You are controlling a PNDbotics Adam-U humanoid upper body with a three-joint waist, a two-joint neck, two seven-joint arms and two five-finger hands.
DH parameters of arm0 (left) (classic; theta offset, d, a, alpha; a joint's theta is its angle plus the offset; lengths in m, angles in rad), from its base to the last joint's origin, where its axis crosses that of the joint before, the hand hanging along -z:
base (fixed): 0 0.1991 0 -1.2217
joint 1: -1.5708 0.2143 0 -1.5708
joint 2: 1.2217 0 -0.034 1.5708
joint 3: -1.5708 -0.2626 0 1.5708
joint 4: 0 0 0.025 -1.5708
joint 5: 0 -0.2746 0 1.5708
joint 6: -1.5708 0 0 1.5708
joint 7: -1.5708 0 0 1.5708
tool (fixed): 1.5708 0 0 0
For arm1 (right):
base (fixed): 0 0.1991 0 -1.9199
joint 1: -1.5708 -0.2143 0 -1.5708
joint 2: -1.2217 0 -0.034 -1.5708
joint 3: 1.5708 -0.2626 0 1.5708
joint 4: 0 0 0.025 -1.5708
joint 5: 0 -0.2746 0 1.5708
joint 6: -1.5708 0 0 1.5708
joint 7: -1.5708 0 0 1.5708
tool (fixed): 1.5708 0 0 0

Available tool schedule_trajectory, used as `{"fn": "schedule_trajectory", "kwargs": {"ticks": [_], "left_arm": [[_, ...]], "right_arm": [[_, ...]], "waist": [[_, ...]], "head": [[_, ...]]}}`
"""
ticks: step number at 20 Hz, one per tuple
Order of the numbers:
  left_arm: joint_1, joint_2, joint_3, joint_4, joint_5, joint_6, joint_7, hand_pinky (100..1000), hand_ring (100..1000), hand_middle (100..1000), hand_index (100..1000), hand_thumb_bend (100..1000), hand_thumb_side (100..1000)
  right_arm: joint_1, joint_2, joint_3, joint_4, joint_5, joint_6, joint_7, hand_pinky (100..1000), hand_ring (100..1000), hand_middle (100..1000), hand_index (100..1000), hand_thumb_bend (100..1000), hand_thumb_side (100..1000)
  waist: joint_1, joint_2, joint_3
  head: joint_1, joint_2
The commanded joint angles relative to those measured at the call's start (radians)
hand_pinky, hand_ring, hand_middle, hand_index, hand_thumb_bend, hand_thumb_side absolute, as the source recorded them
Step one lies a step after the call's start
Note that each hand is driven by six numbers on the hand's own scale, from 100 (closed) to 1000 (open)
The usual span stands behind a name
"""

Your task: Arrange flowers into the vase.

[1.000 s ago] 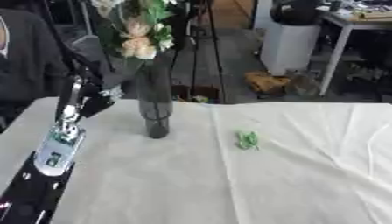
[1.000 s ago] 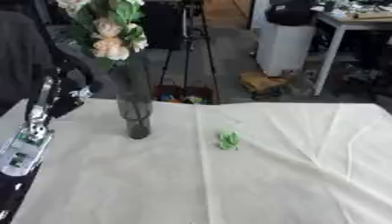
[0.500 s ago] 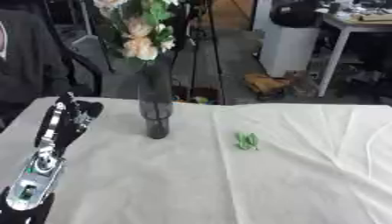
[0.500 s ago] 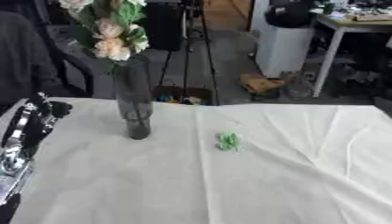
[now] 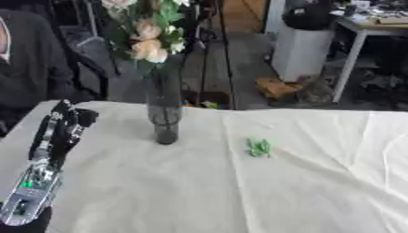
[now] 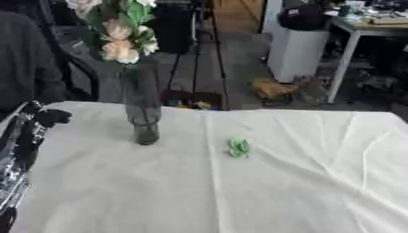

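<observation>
A tall dark glass vase (image 5: 165, 114) stands on the white cloth (image 5: 239, 195) at the back left. It holds a bunch of peach and white flowers (image 5: 148, 32) with green leaves. A small green scrap (image 5: 259, 148) lies on the cloth to the right of the vase. My left hand (image 5: 77, 117) hangs above the table's left edge, clear of the vase, at the end of the forearm (image 5: 40, 173) that rises from the lower left corner. It holds nothing. My right hand shows in neither view.
Creases run across the right side of the white cloth. Beyond the table's far edge are a white bin (image 5: 303, 45), a desk (image 5: 374, 27) at the back right, tripod legs (image 5: 215, 54) behind the vase, and clutter on the floor (image 5: 279, 86).
My left hand has drawn back from the vase, moving left and toward the near edge. The vase, flowers and green scrap have stayed put.
</observation>
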Motion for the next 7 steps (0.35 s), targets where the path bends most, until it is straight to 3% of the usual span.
{"fn": "schedule_trajectory", "kwargs": {"ticks": [1,7], "left_arm": [[-0.006,0.011,0.008,-0.019,0.01,-0.007,0.001,643,610,741,850,910,714],[0.0,0.004,0.013,-0.026,0.014,-0.012,-0.001,642,606,737,848,915,706]], "right_arm": [[-0.016,-0.022,-0.007,-0.008,0.003,-0.004,-0.001,769,936,564,669,100,557],[-0.016,-0.023,-0.007,-0.007,0.003,-0.006,0.002,769,938,564,669,100,555]], "waist": [[0.002,-0.005,0.0],[0.006,-0.001,0.002]], "head": [[0.001,-0.003],[0.001,-0.001]]}}
